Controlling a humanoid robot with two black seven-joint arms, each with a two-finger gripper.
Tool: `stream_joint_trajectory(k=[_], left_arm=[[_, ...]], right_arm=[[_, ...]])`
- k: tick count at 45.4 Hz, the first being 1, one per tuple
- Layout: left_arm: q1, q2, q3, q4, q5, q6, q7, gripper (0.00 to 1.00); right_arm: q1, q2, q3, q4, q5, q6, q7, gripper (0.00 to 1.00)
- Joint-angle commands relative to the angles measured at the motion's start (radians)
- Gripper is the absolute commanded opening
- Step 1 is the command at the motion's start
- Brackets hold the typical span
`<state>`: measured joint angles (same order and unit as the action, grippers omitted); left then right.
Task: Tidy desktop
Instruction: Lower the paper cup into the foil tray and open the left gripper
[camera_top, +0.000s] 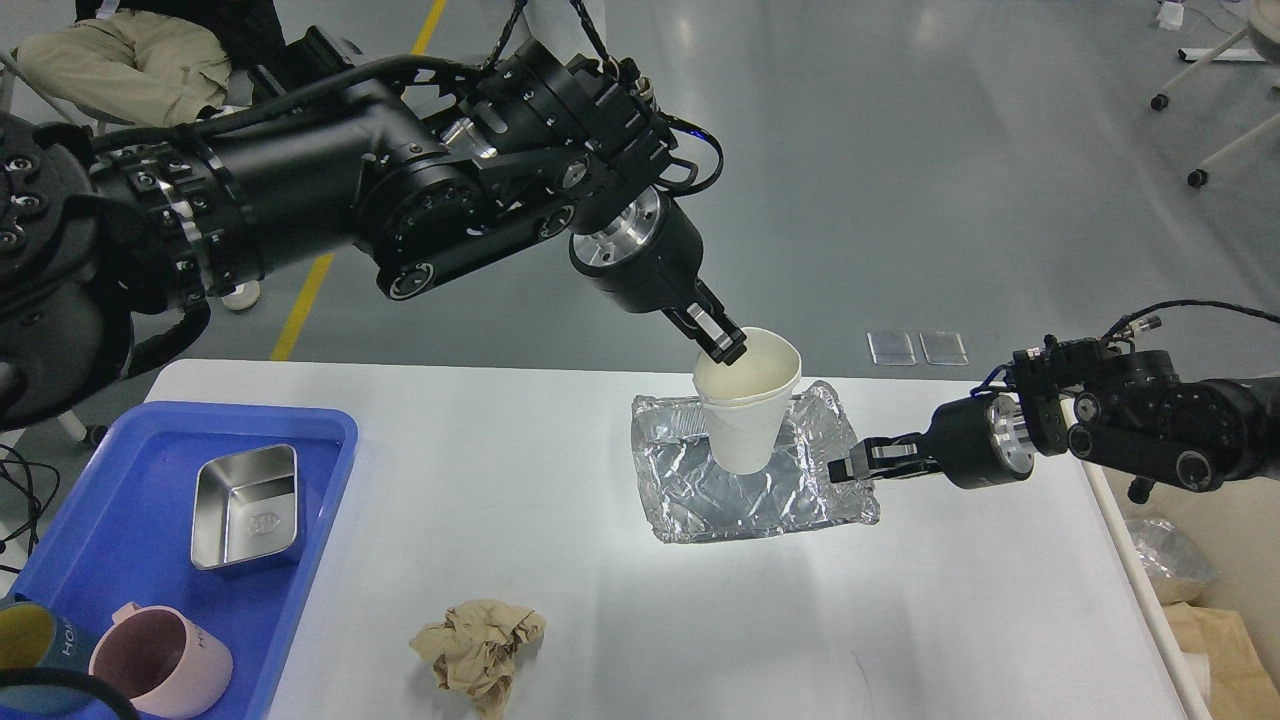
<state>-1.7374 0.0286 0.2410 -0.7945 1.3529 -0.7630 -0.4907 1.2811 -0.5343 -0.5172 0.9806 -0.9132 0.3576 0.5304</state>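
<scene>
The white-grey desktop (930, 600) fills the lower view. A crumpled foil tray (700, 495) is held up above it right of centre. My left gripper (722, 345) is shut on the rim of a white paper cup (745, 420), whose base sits in or just above the foil tray. My right gripper (850, 468) comes in from the right and is shut on the foil tray's right edge. A crumpled brown paper ball (478, 645) lies near the front edge.
A blue plastic tray (120, 540) at the left holds a steel box (248, 505), a pink mug (165, 660) and part of a blue-yellow cup (25, 640). Bags (1170, 565) lie on the floor right of the desktop.
</scene>
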Motion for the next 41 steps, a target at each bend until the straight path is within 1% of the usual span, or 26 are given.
stream_joint_trajectory(k=[1,11,17,24,41], left_arm=[[0.016,-0.03,0.012,0.005,0.003,0.028,0.006,0.05],[0.036,-0.047,0.029,0.02,0.005,0.082,0.023,0.07],[0.061,-0.052,0.029,0.041,0.005,0.113,0.046,0.1],[0.082,-0.067,0.027,0.051,0.005,0.117,0.049,0.11],[0.091,-0.078,0.027,0.064,0.003,0.12,0.049,0.14]], right_arm=[[0.015,-0.001,0.0,0.004,0.0,0.006,0.0,0.0],[0.029,0.002,0.0,0.006,0.002,0.006,0.0,0.0],[0.03,0.002,0.0,0.007,0.004,0.006,0.0,0.0],[0.03,0.0,0.0,0.009,0.004,0.006,0.0,0.0],[0.032,0.002,0.0,0.009,0.004,0.006,0.0,0.0]])
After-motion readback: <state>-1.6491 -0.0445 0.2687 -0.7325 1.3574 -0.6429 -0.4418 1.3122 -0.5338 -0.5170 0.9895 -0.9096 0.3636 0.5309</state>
